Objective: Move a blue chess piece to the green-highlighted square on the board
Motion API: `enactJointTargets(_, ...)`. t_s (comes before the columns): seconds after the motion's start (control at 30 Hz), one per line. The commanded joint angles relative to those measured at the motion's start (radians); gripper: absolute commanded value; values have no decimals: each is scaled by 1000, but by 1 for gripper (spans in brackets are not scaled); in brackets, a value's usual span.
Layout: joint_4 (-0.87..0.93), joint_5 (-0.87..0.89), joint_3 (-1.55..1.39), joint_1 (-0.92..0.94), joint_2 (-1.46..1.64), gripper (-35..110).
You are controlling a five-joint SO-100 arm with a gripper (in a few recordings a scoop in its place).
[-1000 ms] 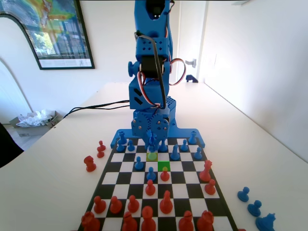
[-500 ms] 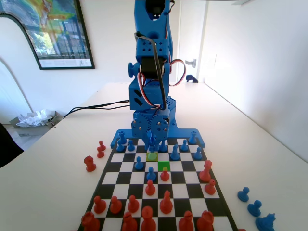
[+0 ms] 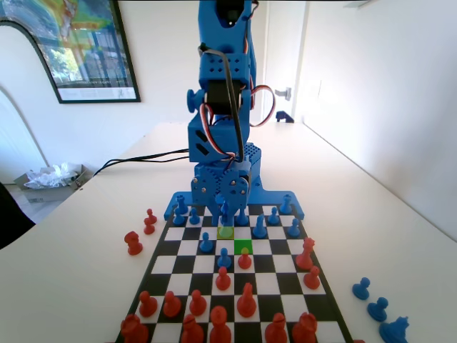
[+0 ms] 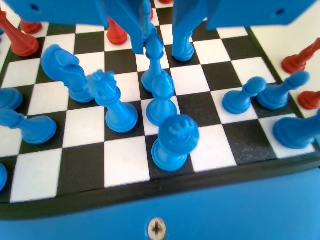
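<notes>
My gripper (image 3: 226, 213) is low at the far end of the board (image 3: 187, 247), over the duller yellow-green square (image 3: 226, 231). In the wrist view the gripper (image 4: 162, 44) is nearly closed, and a blue chess piece, a pawn (image 4: 153, 70), stands between its jaws. The left jaw touches the pawn's head and a narrow gap separates the head from the right jaw. The green-highlighted square (image 3: 243, 246) lies one row nearer the camera and one column to the right in the fixed view, with nothing on it.
Tall blue pieces crowd the pawn: a bishop (image 4: 161, 102), a queen (image 4: 112, 107), a king (image 4: 174, 142) and a knight (image 4: 65, 70). A red pawn (image 3: 244, 259) stands just in front of the green square. Captured pieces lie off the board (image 4: 75, 200): blue ones (image 3: 371, 304) right, red ones (image 3: 133, 243) left.
The arm's upper joints have shifted slightly to the left in the fixed view. The gripper stays low over the yellow-green square and no piece has moved.
</notes>
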State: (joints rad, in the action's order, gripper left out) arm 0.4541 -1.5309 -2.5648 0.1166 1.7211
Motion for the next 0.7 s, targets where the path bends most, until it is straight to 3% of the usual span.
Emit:
enactJointTargets(0.0,-11,-18,-15,12,17,9)
enactJointTargets(0.67,26,-43,6,17,8,3)
